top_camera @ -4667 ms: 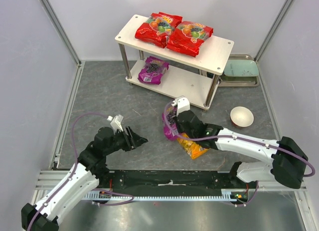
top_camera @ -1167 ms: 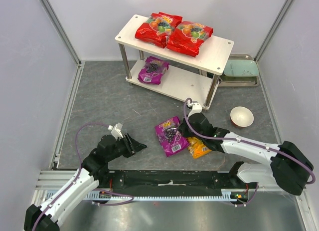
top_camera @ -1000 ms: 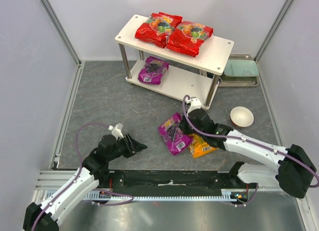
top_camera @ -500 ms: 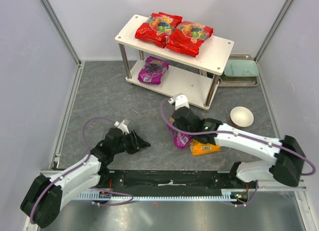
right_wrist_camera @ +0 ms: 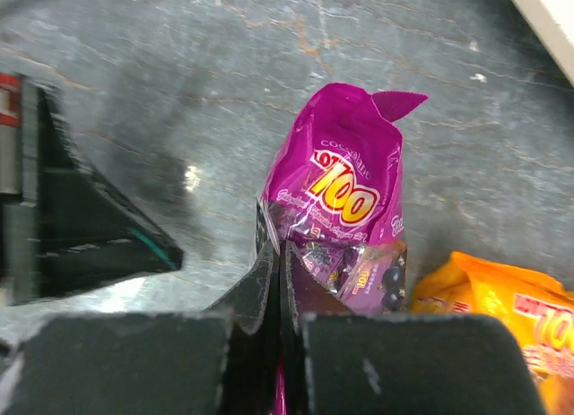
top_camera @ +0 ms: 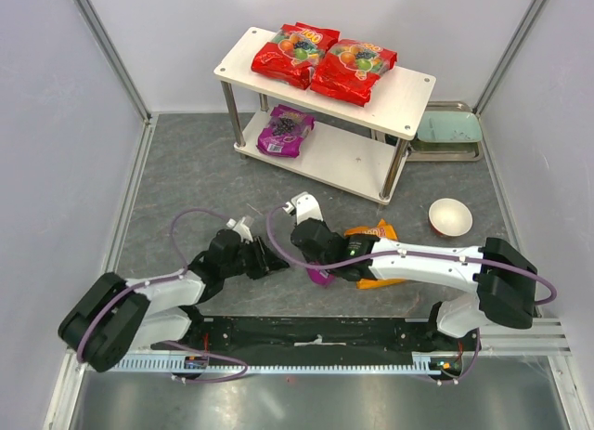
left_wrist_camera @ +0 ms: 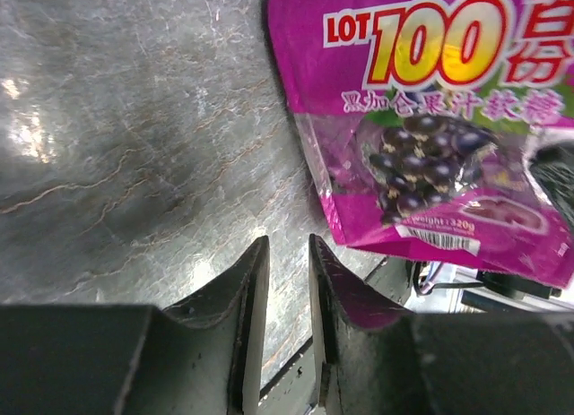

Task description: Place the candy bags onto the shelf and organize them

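My right gripper (top_camera: 302, 252) is shut on the edge of a purple candy bag (right_wrist_camera: 345, 177), which hangs in front of its fingers just above the floor. Part of the bag shows under the arm (top_camera: 321, 275). My left gripper (top_camera: 281, 263) is empty, its jaws a narrow gap apart, right beside that bag (left_wrist_camera: 430, 101). It shows at the left of the right wrist view (right_wrist_camera: 81, 218). An orange bag (top_camera: 379, 282) lies on the floor under the right arm. The shelf (top_camera: 399, 91) holds two red bags (top_camera: 295, 51) (top_camera: 353, 70) on top and a purple bag (top_camera: 285, 131) on its lower board.
A pale green tray (top_camera: 448, 128) sits at the back right beside the shelf. A white bowl (top_camera: 450, 216) stands on the floor right of the arms. Grey walls close in on both sides.
My right gripper has carried the purple bag left. My left arm has reached right to meet it. The orange bag shifted slightly.
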### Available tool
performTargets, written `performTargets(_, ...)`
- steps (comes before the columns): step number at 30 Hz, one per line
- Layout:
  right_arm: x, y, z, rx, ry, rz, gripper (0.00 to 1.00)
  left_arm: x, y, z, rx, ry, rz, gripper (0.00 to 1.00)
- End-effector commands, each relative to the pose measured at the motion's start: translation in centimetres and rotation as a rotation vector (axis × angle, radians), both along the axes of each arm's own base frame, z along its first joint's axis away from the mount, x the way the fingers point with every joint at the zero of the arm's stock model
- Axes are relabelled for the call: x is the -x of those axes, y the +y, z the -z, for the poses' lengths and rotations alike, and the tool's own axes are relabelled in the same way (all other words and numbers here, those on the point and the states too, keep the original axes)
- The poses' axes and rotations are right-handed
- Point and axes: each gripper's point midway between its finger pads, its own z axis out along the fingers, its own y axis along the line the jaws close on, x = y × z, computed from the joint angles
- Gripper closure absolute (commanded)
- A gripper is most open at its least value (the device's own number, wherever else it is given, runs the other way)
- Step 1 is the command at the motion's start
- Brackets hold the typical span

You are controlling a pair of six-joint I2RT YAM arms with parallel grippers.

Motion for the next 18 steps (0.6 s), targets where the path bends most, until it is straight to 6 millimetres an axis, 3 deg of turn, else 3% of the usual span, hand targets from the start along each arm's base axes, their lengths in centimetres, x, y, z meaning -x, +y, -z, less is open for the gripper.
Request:
performTargets(1,0.8,3.8,-1.2,-0.214,0.045,-0.039,1.00,-1.2,-2.7,-1.4,0.068,-0.085,0.059,0.71)
performTargets(4,1.7,4.9,-0.2,-0.282,0.098,-0.061,1.00,-1.3,-3.9,-1.6,0.106,-0.095,0.079,0.72)
performTargets(6,2.2,5.1,0.5,-0.319,0.129,-0.058,1.00,-1.0,-4.3,-0.3,0.105,-0.049,0.082,0.74)
performTargets(7,2.5,5.6,0.5,-0.352,0.142,-0.068,1.00,-1.1,-4.8,-0.8,0.137,-0.071,0.093,0.74)
performTargets(8,2.6,6.1,0.0,-0.393,0.143,-0.078,1.00,-0.7,-4.8,0.3,0.128,-0.035,0.091,0.75)
performTargets(14,4.2,7.3,-0.1,-0.546,0.219,-0.111,1.00,0.2,-4.7,1.7,0.162,0.003,0.086,0.79)
performTargets(17,5.6,8.3,0.2,-0.634,0.285,-0.149,0.95,0.7,-4.4,1.9,0.179,0.010,0.082,0.80)
performTargets(18,6.2,8.0,1.2,-0.642,0.311,-0.154,0.94,0.9,-4.3,2.1,0.179,0.018,0.082,0.80)
